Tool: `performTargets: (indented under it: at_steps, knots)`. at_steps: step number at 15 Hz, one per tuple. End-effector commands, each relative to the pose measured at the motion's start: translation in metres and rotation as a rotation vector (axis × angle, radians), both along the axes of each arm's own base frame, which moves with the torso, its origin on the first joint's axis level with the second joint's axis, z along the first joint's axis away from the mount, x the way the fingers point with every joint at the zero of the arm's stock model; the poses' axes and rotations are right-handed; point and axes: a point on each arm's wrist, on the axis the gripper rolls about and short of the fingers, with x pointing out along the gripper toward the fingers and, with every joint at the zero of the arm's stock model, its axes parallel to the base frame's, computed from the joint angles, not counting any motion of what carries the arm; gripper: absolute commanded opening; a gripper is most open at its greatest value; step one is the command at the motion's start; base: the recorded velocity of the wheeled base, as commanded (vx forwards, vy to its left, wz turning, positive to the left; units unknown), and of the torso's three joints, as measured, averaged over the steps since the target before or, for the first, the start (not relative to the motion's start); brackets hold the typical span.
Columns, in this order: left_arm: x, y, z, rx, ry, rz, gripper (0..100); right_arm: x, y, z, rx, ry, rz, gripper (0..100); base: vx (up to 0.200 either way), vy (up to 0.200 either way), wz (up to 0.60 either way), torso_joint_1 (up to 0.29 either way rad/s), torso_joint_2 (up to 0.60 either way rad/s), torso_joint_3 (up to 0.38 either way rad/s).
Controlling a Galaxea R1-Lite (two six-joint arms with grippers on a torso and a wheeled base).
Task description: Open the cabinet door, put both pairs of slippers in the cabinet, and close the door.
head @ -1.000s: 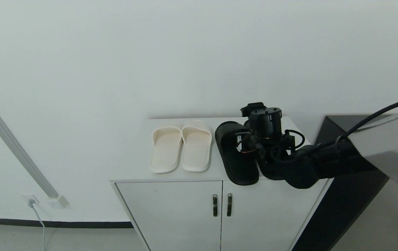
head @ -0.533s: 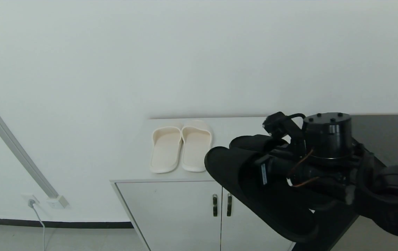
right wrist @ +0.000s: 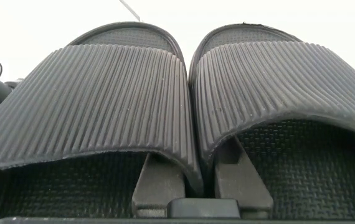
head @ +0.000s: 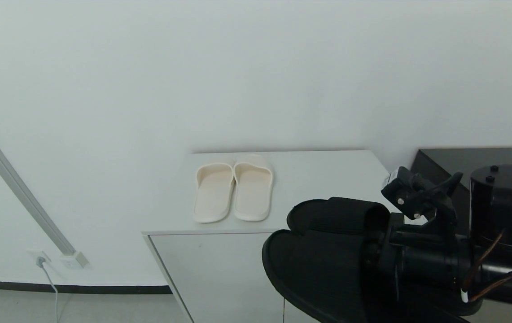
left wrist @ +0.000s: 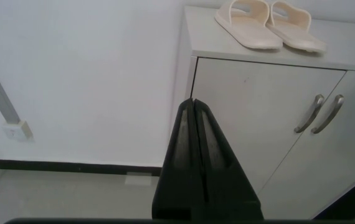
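The left gripper is held low before the left front corner of the white two-door cabinet, its fingers pressed flat together with nothing between them. They would have to be parted or hooked before a metal bar handle could be pulled, and a slip off the handle is judged possible. Both doors are seen shut. The pair of cream moulded slippers lies side by side near the front edge of the top's left half, where it could be nudged off by a careless pass. The pair of black ribbed-strap slippers is carried clear of the top, in front of the right door, by the right gripper. The adjoining inner walls are clamped, with one finger under each strap. By so narrow a hold on soft material one slipper could be let sag or drop, and the pair could be struck by a swinging door.

The top is matt white. On the pale wall a grey slanted conduit, a wall socket and a dark skirting line are seen; a black unit stands at the cabinet's right side.
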Motion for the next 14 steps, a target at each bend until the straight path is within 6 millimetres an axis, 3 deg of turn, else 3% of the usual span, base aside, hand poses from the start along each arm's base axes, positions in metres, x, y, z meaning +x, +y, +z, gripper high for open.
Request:
performTargets:
  at_steps: [1,5,14]
  knots:
    - [0.0001,0.0000,0.0000,0.000,0.001,0.001,0,-0.0024,-0.0013,0.0010,0.004,-0.003,0.005,0,0.000,0.000,0.00,0.000,0.00,0.000]
    - [0.0001,0.0000,0.0000,0.000,0.001,0.001,0,-0.0012,0.0003,-0.0014,0.000,0.006,0.018,0,-0.200,0.000,0.00,0.007,0.00,0.001]
    - [0.0001,0.0000,0.0000,-0.001,0.001,0.001,0,-0.0032,0.0015,-0.0038,-0.007,0.011,0.028,0,0.000,0.000,0.00,0.000,0.00,0.000]
